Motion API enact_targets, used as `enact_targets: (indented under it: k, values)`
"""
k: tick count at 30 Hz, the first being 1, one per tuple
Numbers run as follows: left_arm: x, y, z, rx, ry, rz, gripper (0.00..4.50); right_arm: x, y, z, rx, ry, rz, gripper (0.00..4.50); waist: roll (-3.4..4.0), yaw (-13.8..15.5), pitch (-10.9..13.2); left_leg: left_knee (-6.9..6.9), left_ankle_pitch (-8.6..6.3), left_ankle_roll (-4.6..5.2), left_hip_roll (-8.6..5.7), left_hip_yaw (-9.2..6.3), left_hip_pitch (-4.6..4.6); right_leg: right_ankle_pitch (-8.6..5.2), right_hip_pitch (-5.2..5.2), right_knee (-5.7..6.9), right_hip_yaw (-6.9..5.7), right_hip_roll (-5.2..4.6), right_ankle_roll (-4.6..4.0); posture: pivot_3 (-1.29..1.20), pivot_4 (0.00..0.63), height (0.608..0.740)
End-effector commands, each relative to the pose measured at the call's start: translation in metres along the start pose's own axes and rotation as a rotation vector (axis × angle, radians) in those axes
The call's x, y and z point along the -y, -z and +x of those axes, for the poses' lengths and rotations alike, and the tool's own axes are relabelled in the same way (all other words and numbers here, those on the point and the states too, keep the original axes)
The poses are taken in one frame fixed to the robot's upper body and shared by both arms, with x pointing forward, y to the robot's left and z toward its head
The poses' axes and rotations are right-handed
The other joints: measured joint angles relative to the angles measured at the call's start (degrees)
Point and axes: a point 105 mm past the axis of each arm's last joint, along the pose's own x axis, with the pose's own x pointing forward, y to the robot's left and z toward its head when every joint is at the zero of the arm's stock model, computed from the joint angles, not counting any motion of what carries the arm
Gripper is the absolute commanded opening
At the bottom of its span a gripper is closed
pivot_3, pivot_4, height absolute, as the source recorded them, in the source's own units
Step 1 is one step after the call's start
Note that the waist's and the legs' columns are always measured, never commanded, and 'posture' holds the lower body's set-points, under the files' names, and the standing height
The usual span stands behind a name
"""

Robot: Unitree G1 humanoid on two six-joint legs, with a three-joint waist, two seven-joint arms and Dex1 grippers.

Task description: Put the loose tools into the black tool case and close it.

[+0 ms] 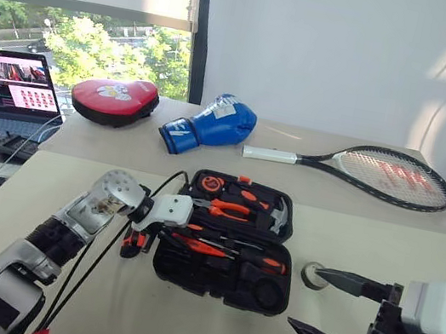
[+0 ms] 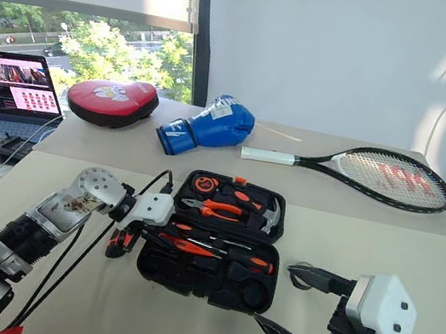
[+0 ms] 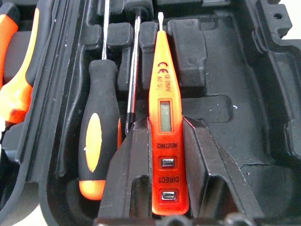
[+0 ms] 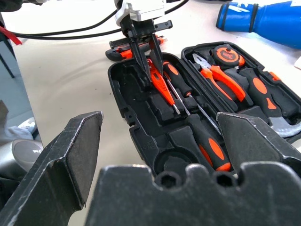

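The black tool case (image 1: pixel 214 290) lies open on the table, lid folded away from me. My left gripper (image 3: pixel 162 125) is shut on the small all-orange screwdriver (image 3: pixel 164 89), holding it tip-first over the case's near half. Two long screwdrivers with orange-black handles (image 4: pixel 207 146) (image 3: pixel 96 141) lie in recesses there. An orange-black utility knife (image 1: pixel 134 242) lies on the table just left of the case. Right of the case sits a small grey tape roll (image 1: pixel 311 276), and my right gripper (image 1: pixel 303 298) hangs open close behind it with nothing between its fingers.
Orange-handled pliers (image 1: pixel 228 209), a hammer (image 1: pixel 277 216) and a tape measure (image 1: pixel 211 184) sit in the lid. On the far table are a red punch pad (image 1: pixel 114 98), a blue boxing glove (image 1: pixel 209 124) and a tennis racket (image 1: pixel 377 173). A laptop (image 1: pixel 12 87) stands at left.
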Motion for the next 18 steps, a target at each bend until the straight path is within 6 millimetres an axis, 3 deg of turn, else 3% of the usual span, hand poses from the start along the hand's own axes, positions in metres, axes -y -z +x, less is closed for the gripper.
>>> enact_targets:
  k: [1,11,13,14,16,17,18]
  values:
    - [-0.004,-0.001,-0.003,-0.016,0.008,0.020,0.49,-0.002,-0.008,-0.002,0.022,0.005,-0.042,4.50,0.00,-0.07,0.00,0.06,-0.02,0.04,0.01,0.00,-0.01,0.00,0.01,0.00,0.02,-0.01,0.02,0.00,0.150,0.740]
    - [-0.003,-0.006,-0.004,0.008,0.030,-0.026,0.49,-0.003,-0.007,-0.003,0.013,0.014,-0.047,4.50,0.00,-0.18,0.00,0.14,-0.04,0.07,0.01,0.00,-0.01,0.03,0.04,0.02,0.04,-0.06,0.11,0.00,0.150,0.740]
    - [-0.002,-0.007,-0.007,0.013,0.038,-0.044,1.47,-0.003,-0.007,-0.003,0.010,0.013,-0.048,4.50,0.00,-0.16,0.00,0.14,-0.05,0.08,0.01,0.00,-0.02,0.02,0.04,0.01,0.04,-0.06,0.12,0.00,0.150,0.740]
    - [-0.003,-0.009,-0.010,0.021,0.033,-0.052,1.65,-0.003,-0.007,-0.003,0.009,0.012,-0.048,4.50,0.00,-0.18,0.00,0.14,-0.05,0.08,0.00,0.00,-0.02,0.02,0.03,0.01,0.04,-0.05,0.13,0.00,0.150,0.740]
    - [-0.005,-0.016,-0.018,0.058,0.012,-0.036,2.46,-0.003,-0.007,-0.003,0.009,0.011,-0.048,4.50,0.00,-0.19,0.00,0.14,-0.05,0.08,0.01,0.00,-0.02,0.01,0.03,0.02,0.04,-0.05,0.14,0.00,0.150,0.740]
    - [-0.005,-0.021,-0.026,0.097,0.003,-0.061,2.78,-0.003,-0.006,-0.003,0.010,0.011,-0.049,4.50,0.00,-0.20,0.00,0.14,-0.05,0.08,0.01,0.00,-0.03,0.00,0.03,0.02,0.04,-0.05,0.15,0.00,0.150,0.740]
    - [-0.004,-0.025,-0.031,0.124,0.001,-0.079,2.78,-0.003,-0.006,-0.003,0.010,0.012,-0.049,4.50,-0.01,-0.22,0.01,0.14,-0.05,0.08,0.01,0.00,-0.05,0.00,0.01,0.02,0.04,-0.04,0.15,0.00,0.150,0.740]
